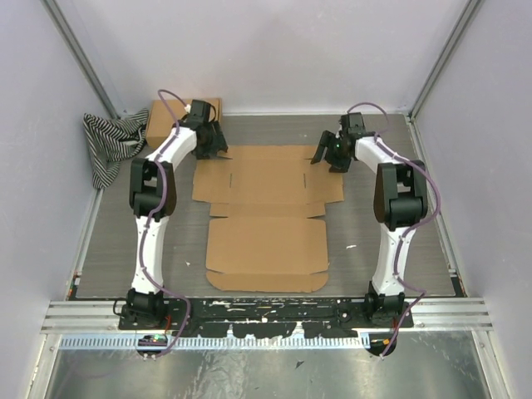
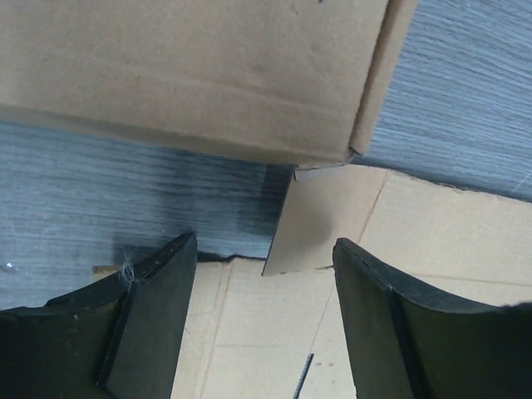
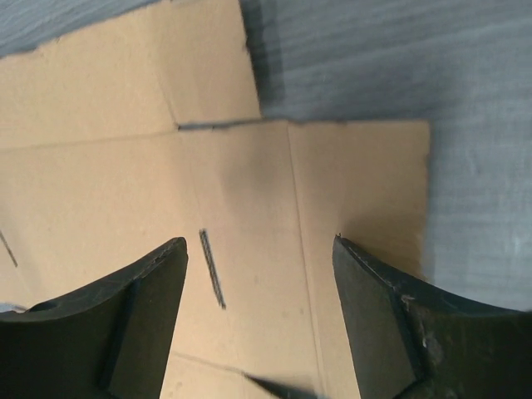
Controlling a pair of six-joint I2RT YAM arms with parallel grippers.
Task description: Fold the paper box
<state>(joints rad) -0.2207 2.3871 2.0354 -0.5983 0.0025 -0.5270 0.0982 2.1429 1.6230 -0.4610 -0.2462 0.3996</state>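
**Desk:** Left to right, what's in the shot?

**Photographer:** A striped cloth sits at the far left, then the made box. The left gripper hovers just right of the made box with its jaws spread wide and nothing in them. The sheet, the unfolded paper box, lies flat on the table. It starts just right of the made box and runs toward the arm bases. The right gripper is well to the right of the made box, over the sheet's far right panel. It is also wide open and empty.

**Desk:** How close is each one to the cardboard?

**Photographer:** In the left wrist view, the gripper frames a small corner flap. The flap seems to stand slightly off the table, right under the made box's corner. In the right wrist view, the gripper looks down on a side panel with a slit beside it. I can't tell whether either one touches the sheet.

**Desk:** How will it handle?

**Photographer:** My guess is it's light, stiff across the panels and weak along the scored creases. It would likely slide if pushed and crush if pinched hard. I'd grip the outer flap edges and fold along the scores.
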